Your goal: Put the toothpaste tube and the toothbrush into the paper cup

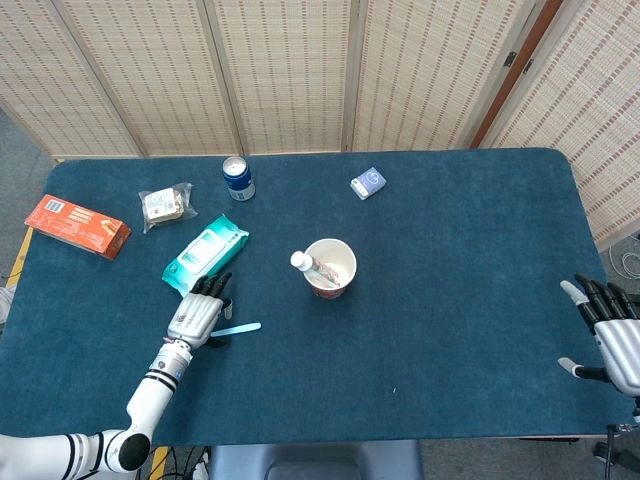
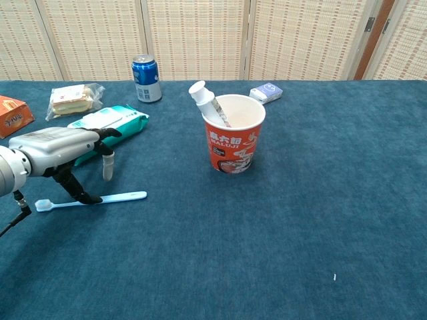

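Observation:
A light blue toothbrush (image 2: 93, 199) (image 1: 237, 328) lies flat on the blue table, left of the red paper cup (image 2: 233, 142) (image 1: 331, 267). The white toothpaste tube (image 2: 204, 99) (image 1: 305, 264) stands tilted inside the cup, cap sticking out at the left rim. My left hand (image 2: 63, 150) (image 1: 200, 312) hovers over the brush's head end, fingers spread; its thumb touches the handle, nothing is gripped. My right hand (image 1: 610, 332) rests open at the table's right edge, seen only in the head view.
A teal wipes pack (image 2: 110, 127) lies just behind my left hand. Further back stand a blue can (image 2: 145, 79), a wrapped snack (image 2: 72, 99), an orange box (image 1: 78, 226) and a small blue-white box (image 2: 266, 92). Folding screens close off the far side.

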Robot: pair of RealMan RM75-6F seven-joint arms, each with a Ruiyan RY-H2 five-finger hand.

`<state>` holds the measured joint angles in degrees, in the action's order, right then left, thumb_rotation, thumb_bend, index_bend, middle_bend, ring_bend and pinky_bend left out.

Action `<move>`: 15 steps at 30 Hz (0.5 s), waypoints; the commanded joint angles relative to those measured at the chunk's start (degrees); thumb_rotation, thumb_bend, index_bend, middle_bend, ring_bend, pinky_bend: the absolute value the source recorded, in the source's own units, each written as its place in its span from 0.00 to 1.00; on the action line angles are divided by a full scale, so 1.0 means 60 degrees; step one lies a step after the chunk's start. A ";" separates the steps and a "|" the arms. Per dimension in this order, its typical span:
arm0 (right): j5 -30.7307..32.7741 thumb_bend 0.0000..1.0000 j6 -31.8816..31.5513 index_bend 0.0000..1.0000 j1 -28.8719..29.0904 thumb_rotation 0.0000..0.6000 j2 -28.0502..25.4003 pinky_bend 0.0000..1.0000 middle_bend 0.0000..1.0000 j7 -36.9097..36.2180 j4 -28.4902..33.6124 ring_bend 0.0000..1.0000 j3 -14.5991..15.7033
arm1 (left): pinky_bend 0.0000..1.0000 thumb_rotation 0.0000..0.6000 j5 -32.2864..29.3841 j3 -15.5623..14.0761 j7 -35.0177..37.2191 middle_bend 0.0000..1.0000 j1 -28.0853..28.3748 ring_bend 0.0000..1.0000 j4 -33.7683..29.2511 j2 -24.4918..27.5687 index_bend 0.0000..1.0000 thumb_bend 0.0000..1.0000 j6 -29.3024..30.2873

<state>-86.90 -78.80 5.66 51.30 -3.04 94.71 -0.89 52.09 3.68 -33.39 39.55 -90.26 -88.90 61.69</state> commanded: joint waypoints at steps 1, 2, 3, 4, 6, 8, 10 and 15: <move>-0.0003 0.00 0.0002 0.07 0.0001 1.00 0.0000 0.05 0.00 0.0003 -0.0001 0.00 0.0003 | 0.00 1.00 0.0037 -0.0007 0.0010 0.00 -0.0013 0.00 0.0043 -0.0039 0.48 0.17 -0.0029; -0.0005 0.00 0.0001 0.07 0.0002 1.00 -0.0001 0.05 0.00 0.0002 0.0001 0.00 0.0004 | 0.00 1.00 0.0060 -0.0013 0.0029 0.00 -0.0025 0.00 0.0069 -0.0067 0.49 0.17 -0.0042; -0.0002 0.00 0.0002 0.07 0.0002 1.00 -0.0005 0.05 0.00 -0.0003 0.0005 0.00 0.0003 | 0.00 1.00 0.0084 -0.0020 0.0044 0.00 -0.0034 0.00 0.0090 -0.0089 0.50 0.17 -0.0050; -0.0003 0.00 -0.0002 0.07 0.0000 1.00 -0.0007 0.05 0.00 -0.0004 0.0006 0.00 0.0003 | 0.00 1.00 0.0110 -0.0030 0.0055 0.00 -0.0045 0.00 0.0114 -0.0111 0.50 0.17 -0.0054; -0.0003 0.00 -0.0015 0.07 -0.0005 1.00 -0.0012 0.05 0.00 -0.0014 0.0006 0.00 0.0001 | 0.00 1.00 0.0194 -0.0054 0.0088 0.00 -0.0078 0.00 0.0195 -0.0173 0.51 0.17 -0.0041; -0.0009 0.00 -0.0026 0.07 -0.0009 1.00 -0.0020 0.05 0.00 -0.0023 0.0009 0.00 0.0003 | 0.00 1.00 0.0283 -0.0077 0.0134 0.00 -0.0121 0.00 0.0289 -0.0242 0.52 0.17 -0.0019; -0.0016 0.00 -0.0037 0.07 -0.0015 1.00 -0.0023 0.05 0.00 -0.0033 0.0008 0.00 0.0006 | 0.00 1.00 0.0369 -0.0099 0.0167 0.00 -0.0156 0.00 0.0393 -0.0307 0.52 0.17 0.0000; -0.0026 0.00 -0.0065 0.07 -0.0024 1.00 -0.0029 0.05 0.00 -0.0046 0.0003 0.00 0.0005 | 0.00 1.00 0.0575 -0.0108 0.0262 0.00 -0.0237 0.00 0.0645 -0.0475 0.53 0.17 0.0039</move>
<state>-87.06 -79.18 5.51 51.13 -3.31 94.72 -0.86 55.40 3.02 -31.95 38.23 -86.56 -91.60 61.88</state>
